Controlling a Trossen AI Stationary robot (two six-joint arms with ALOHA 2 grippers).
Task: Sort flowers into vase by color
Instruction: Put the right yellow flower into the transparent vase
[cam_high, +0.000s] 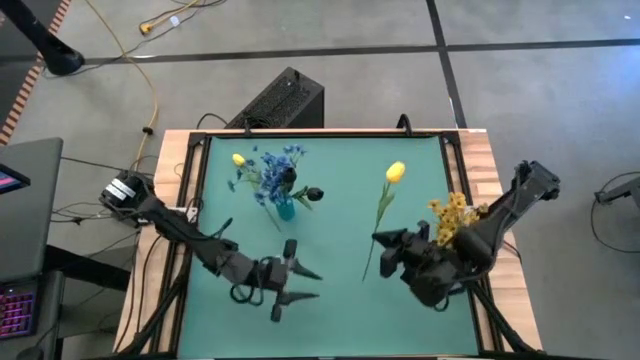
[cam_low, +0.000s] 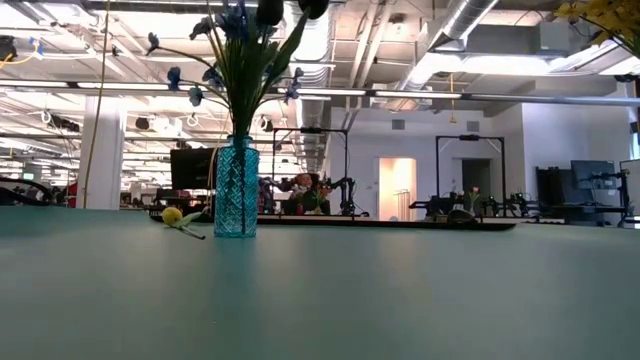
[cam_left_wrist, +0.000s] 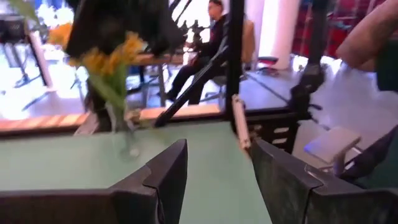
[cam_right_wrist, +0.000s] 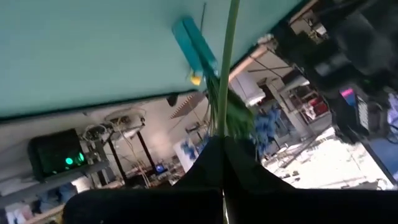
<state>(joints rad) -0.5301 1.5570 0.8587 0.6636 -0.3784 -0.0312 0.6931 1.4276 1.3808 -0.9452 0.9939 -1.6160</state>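
Note:
My right gripper is shut on the stem of a yellow bud, right of the table's middle. A blue glass vase stands on its base left of centre and holds blue blossom sprigs and a dark bud. Another yellow bud lies on the table beyond the vase. Yellow-orange clusters stand in a clear vase beside my right arm. My left gripper hovers open near the front, touching nothing. My right gripper pinches the thin green stem between its two shut fingers, about two thirds of the way down from the bud. The fingers come level from the table's right and lie across the stem. The lower end sticks out past the fingers toward the near edge.
A black frame borders the green table top. A black box sits beyond the far edge. Open green surface lies between the two vases. People and furniture show in the room behind.

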